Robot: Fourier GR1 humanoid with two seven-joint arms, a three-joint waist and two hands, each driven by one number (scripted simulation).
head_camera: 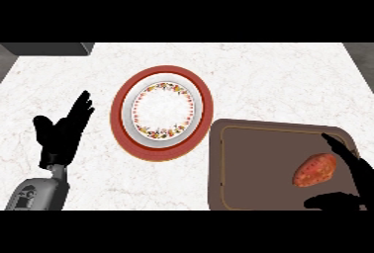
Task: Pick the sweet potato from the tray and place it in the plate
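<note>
Pick step: right hand (349,174) at sweet potato (315,169) on tray (248,168), fingers spread around it, unclosed; next, pinch, lift to plate (162,112); left hand (64,129) resting, fingers straight

i see: orange sweet potato (315,169) | brown tray (252,163) | red-rimmed white plate (162,112), floral ring | white marbled counter (270,74)

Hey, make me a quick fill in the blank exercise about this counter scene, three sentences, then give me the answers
1. The sweet potato lies on the brown ____.
2. The plate with the red rim holds ____.
3. The left hand rests open to the ____ of the plate, while the right hand is open around the sweet potato.

Missing words: tray; nothing; left
</note>
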